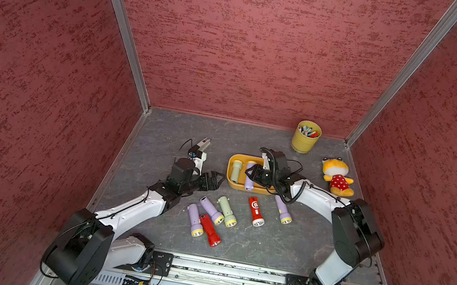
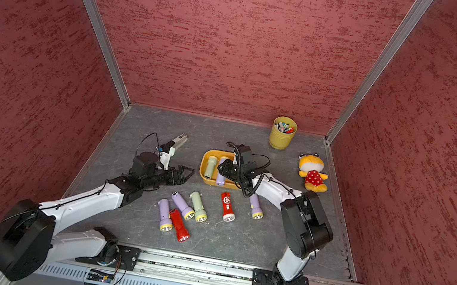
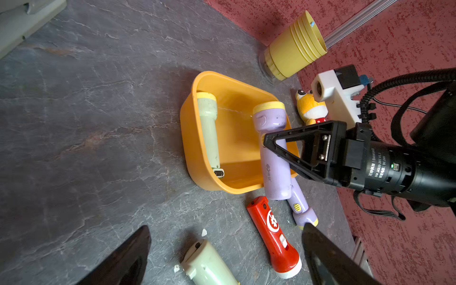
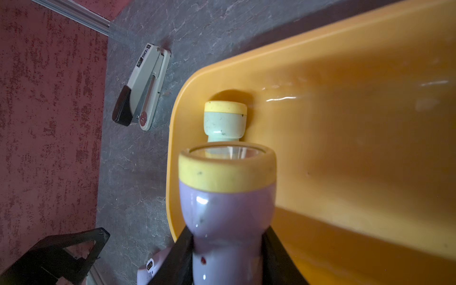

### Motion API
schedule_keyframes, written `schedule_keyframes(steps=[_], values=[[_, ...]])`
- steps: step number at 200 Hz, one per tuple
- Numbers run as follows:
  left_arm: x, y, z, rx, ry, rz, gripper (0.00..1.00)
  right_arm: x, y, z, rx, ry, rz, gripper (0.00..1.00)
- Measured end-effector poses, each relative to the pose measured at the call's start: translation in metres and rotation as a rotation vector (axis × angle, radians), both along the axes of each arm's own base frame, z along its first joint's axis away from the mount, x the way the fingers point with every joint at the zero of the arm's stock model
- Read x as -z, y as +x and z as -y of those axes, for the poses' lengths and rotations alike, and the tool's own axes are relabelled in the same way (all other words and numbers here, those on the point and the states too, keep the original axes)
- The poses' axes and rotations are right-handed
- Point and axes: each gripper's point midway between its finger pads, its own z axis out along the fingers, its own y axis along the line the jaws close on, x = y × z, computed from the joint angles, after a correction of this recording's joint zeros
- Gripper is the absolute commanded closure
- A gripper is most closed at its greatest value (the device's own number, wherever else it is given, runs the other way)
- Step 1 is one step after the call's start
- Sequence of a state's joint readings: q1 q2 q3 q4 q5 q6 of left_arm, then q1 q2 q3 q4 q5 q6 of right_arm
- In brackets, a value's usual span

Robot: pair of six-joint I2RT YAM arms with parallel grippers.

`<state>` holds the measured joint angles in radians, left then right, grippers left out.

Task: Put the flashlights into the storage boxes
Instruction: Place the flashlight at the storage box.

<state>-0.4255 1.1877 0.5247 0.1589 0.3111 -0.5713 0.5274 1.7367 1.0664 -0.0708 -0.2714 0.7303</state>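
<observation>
Setting: Red textured walls (image 1: 238, 41) stood on three sides of a grey stone-patterned worktop (image 1: 281, 252).
Tray: The orange-yellow tray (image 1: 230, 167) sat toward the back, between the two arms. A green flashlight (image 1: 235, 171) lay flat along one wall inside it.
Right pincer: The right pincer (image 3: 269, 143) was clamped across the barrel of a lilac flashlight (image 3: 274, 162). Its head was over the tray and its tail was out past the near rim. Whether it touched the tray could not be told.
Left pincer: The left pincer (image 1: 216, 177) had its jaws spread wide and empty, just beside the tray.
Loose: Six flashlights (image 1: 226, 210) lay on the worktop in front of the tray, four of them bunched together.
Handling: They looked like hard, glossy plastic, so probably light, stiff and slippery. Being round, they would likely roll when nudged.
Hold: The best grip seemed to be across the barrel just behind the flared head, which should stop any slide. The clear lens was best avoided.
Right wrist view: Only this view showed both jaws flanking the neck and the lens face. It also showed the stapler (image 4: 143, 88) clearly.
Left wrist view: Only this view showed the tail overhanging the rim.
Top views: Both showed the full count on the worktop, the cup (image 1: 306, 137) and the plush toy (image 1: 337, 177). The right arm hid part of the tray.
</observation>
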Motion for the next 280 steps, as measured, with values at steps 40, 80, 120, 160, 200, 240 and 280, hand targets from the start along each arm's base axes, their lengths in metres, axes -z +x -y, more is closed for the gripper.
schedule_keyframes(steps=[40,80,120,160,200,240,280], values=[[0.003,0.004,0.005,0.016,-0.002,-0.01,0.05,-0.002,0.012,-0.007,-0.006,0.019,0.015,0.63],[0.001,0.007,0.008,0.026,-0.007,-0.005,0.05,-0.005,0.021,-0.006,0.005,0.023,0.024,0.63],[0.004,0.008,0.009,0.03,0.0,-0.01,0.05,0.008,0.03,-0.01,0.007,0.017,0.013,0.63],[0.004,0.008,0.009,0.036,0.009,-0.002,0.05,0.024,0.03,-0.009,0.008,-0.002,-0.019,0.62],[0.004,0.008,0.009,0.038,0.011,0.0,0.05,0.033,0.034,-0.012,0.008,-0.01,-0.032,0.61],[0.005,0.008,0.008,0.038,0.013,-0.001,0.05,0.04,0.033,-0.011,0.009,-0.019,-0.049,0.59],[0.005,0.007,0.008,0.045,0.023,0.006,0.05,0.049,0.035,-0.012,0.008,-0.025,-0.062,0.57]])
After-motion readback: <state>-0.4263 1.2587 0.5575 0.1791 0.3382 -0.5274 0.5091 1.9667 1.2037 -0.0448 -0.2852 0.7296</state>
